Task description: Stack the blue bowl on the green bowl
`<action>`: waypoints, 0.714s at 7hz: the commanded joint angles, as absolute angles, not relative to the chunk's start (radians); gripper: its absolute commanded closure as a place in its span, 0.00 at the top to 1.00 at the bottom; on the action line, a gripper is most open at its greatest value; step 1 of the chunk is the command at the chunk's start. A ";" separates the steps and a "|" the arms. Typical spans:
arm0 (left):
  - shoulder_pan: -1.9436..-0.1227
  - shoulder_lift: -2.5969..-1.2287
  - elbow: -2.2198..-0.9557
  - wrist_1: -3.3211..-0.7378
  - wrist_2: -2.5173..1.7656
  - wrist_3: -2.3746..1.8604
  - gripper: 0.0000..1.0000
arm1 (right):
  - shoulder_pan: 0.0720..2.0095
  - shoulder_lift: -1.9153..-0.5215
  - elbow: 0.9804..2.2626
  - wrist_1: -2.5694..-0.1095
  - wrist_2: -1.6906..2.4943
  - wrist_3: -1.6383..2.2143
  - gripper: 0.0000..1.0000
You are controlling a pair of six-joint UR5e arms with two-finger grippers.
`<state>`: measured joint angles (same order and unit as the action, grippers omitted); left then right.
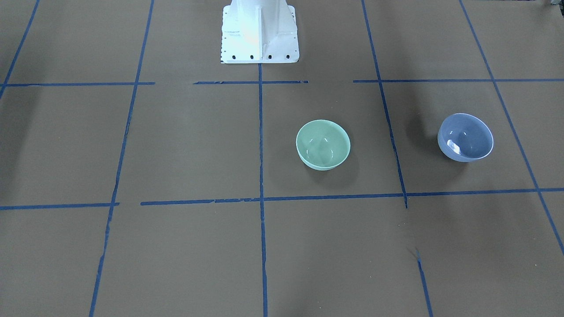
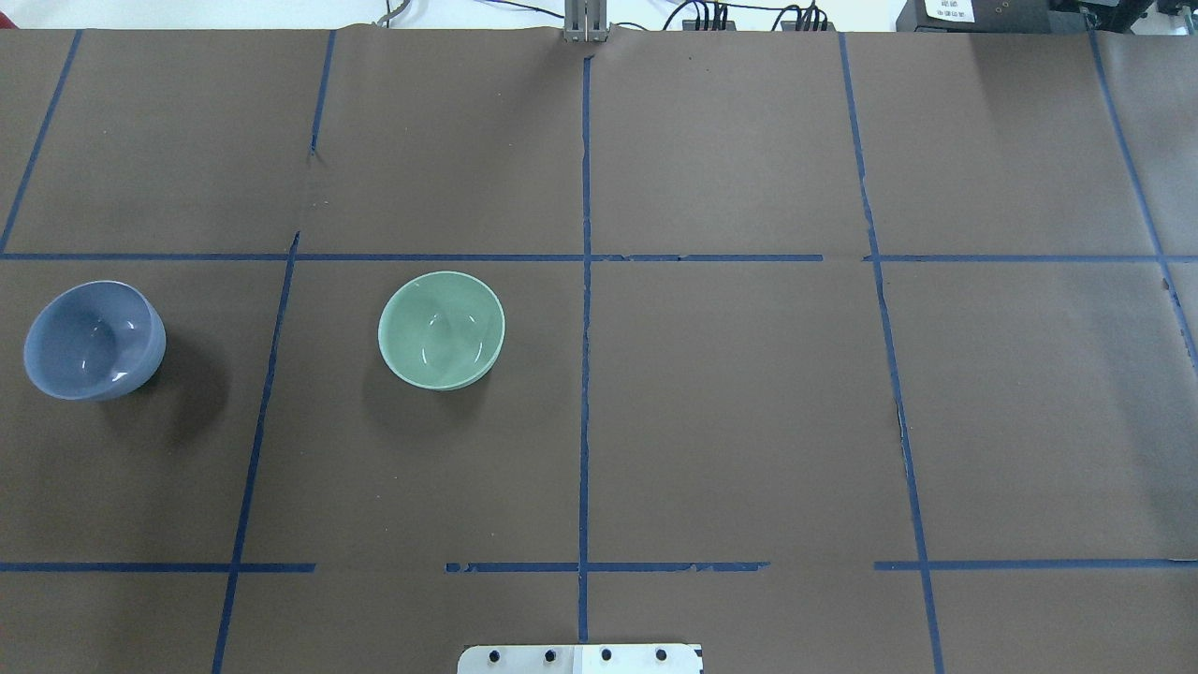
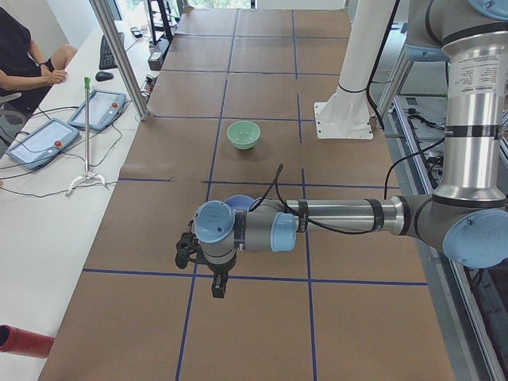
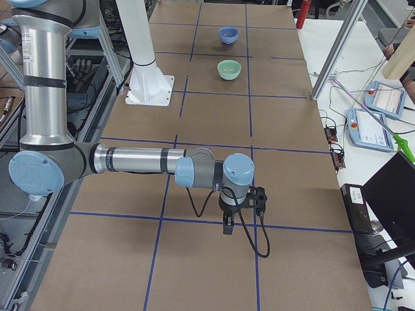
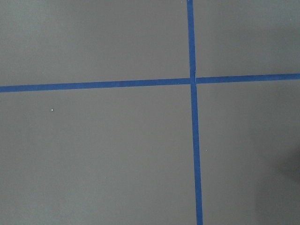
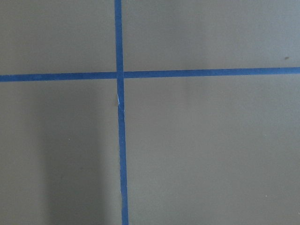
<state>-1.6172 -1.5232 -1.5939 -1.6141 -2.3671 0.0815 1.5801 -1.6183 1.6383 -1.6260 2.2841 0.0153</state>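
The blue bowl (image 2: 94, 340) stands upright on the brown table at the robot's far left; it also shows in the front view (image 1: 465, 137). The green bowl (image 2: 441, 329) stands upright and apart from it, nearer the table's middle, and shows in the front view (image 1: 323, 144). Both are empty. My left gripper (image 3: 217, 287) hangs above the table near the blue bowl (image 3: 238, 202), which its wrist partly hides. My right gripper (image 4: 228, 227) hangs far from both bowls. Neither gripper shows in any other view, so I cannot tell whether they are open or shut.
The white robot pedestal (image 1: 259, 31) stands at the table's robot side. Blue tape lines (image 2: 585, 374) grid the table. A side bench with teach pendants (image 3: 48, 139), a stand and a seated person (image 3: 24, 55) runs along the far edge.
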 commanded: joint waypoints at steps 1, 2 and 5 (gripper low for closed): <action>-1.617 -1.525 -1.597 -1.637 -2.365 0.078 1.00 | 1.580 -1.618 1.638 -1.626 2.284 0.015 1.00; -1.617 -1.535 -1.597 -1.638 -2.365 0.081 1.00 | 1.580 -1.618 1.638 -1.626 2.284 0.015 1.00; -1.577 -1.525 -1.683 -1.647 -2.359 0.072 1.00 | 1.580 -1.618 1.638 -1.626 2.284 0.015 1.00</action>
